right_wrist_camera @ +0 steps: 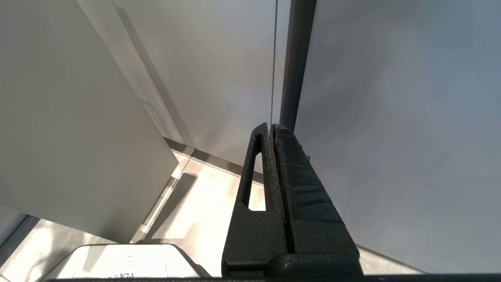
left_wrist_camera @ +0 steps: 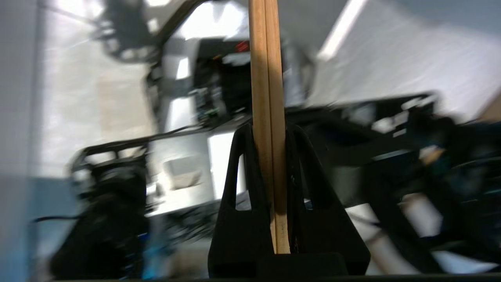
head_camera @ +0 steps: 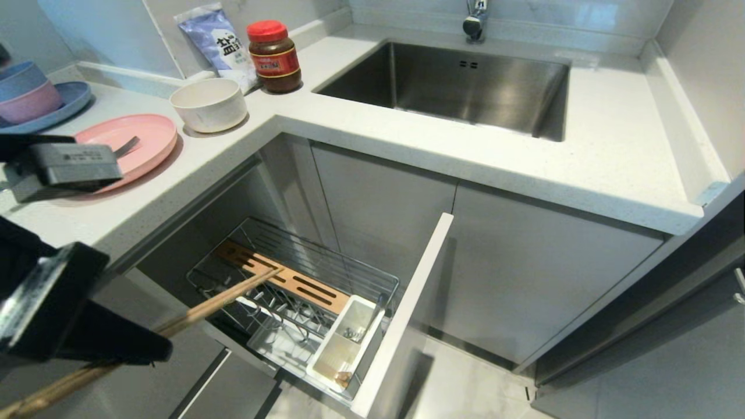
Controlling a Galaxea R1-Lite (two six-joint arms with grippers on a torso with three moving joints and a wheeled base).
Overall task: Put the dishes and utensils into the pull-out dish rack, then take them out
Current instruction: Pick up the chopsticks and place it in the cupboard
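A pair of light-wood chopsticks (head_camera: 233, 294) is held in my left gripper (head_camera: 157, 343), which is shut on them at the lower left; their tips reach over the pull-out dish rack (head_camera: 381, 285), near its wooden strip (head_camera: 308, 286). In the left wrist view the chopsticks (left_wrist_camera: 266, 78) stand side by side between the black fingers (left_wrist_camera: 242, 156). The white caddy (head_camera: 326, 361) sits at the rack's front, behind the front panel (head_camera: 407, 314). On the counter lie the pink plate (head_camera: 148, 137), with the fork (head_camera: 129, 145) on it, and the cream bowl (head_camera: 208, 103). My right gripper (right_wrist_camera: 271, 127) is shut and holds nothing.
A link of my left arm (head_camera: 64, 166) hangs over the plate's near side. A blue plate with stacked bowls (head_camera: 35, 99) stands far left. A salt bag (head_camera: 218, 43) and a red-lidded jar (head_camera: 273, 58) stand beside the sink (head_camera: 465, 87). The right gripper hangs by grey cabinet fronts (right_wrist_camera: 391, 117).
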